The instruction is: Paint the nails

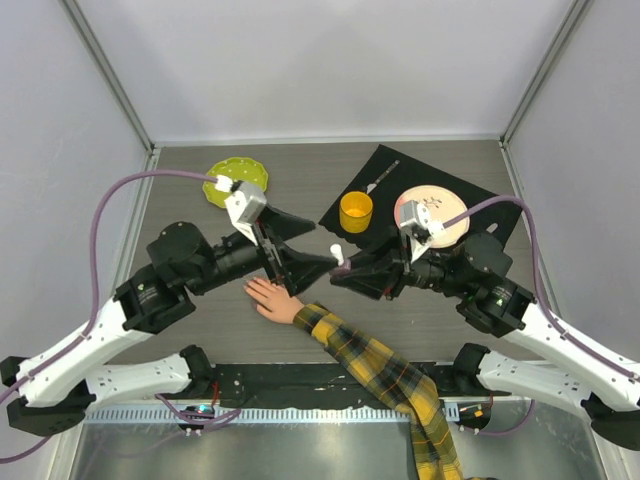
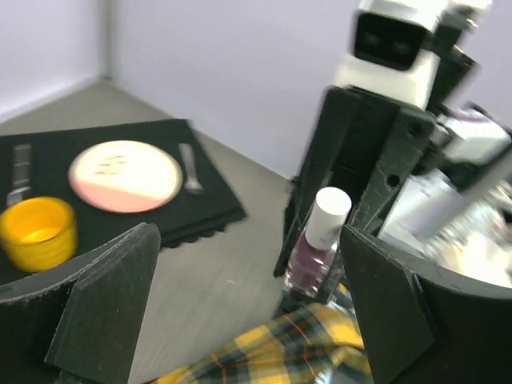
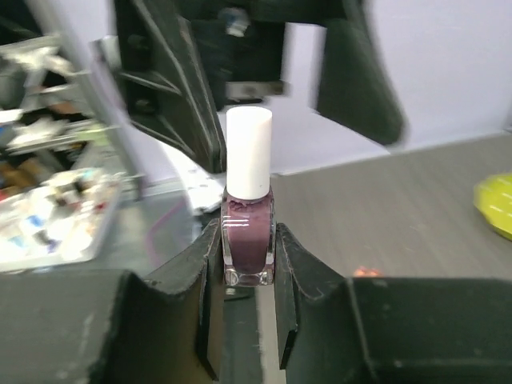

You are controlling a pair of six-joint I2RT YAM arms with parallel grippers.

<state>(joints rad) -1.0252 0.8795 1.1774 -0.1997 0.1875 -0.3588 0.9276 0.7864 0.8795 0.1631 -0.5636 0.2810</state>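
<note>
Right gripper: the jaws are closed on the glass base of a nail polish bottle, which is pinched on both sides.
Nail polish bottle: it is held upright above the desk; dark purple polish is seen in the glass, and a white cap is still fitted on top.
Left gripper: the jaws are spread wide and nothing is held; they are pointed at the bottle, which is framed between the two fingers in the left wrist view but is not touched.
Mannequin hand: it is laid flat on the desk, below and between the two grippers, with the fingers pointed toward the left arm.
Nails: they are located at the fingertips of the mannequin hand, on the desk under the left gripper; they are too small to be made out singly.
Plaid sleeve: yellow and black, it is stretched from the wrist to the near desk edge.
Black mat: it is spread on the far right of the desk.
Yellow cup: it is set on the mat.
Pink-and-white plate: it is set on the mat beside the cup.
Utensil: it is laid on the mat beyond the cup.
Green plate: it is placed on the far left of the desk.
</note>
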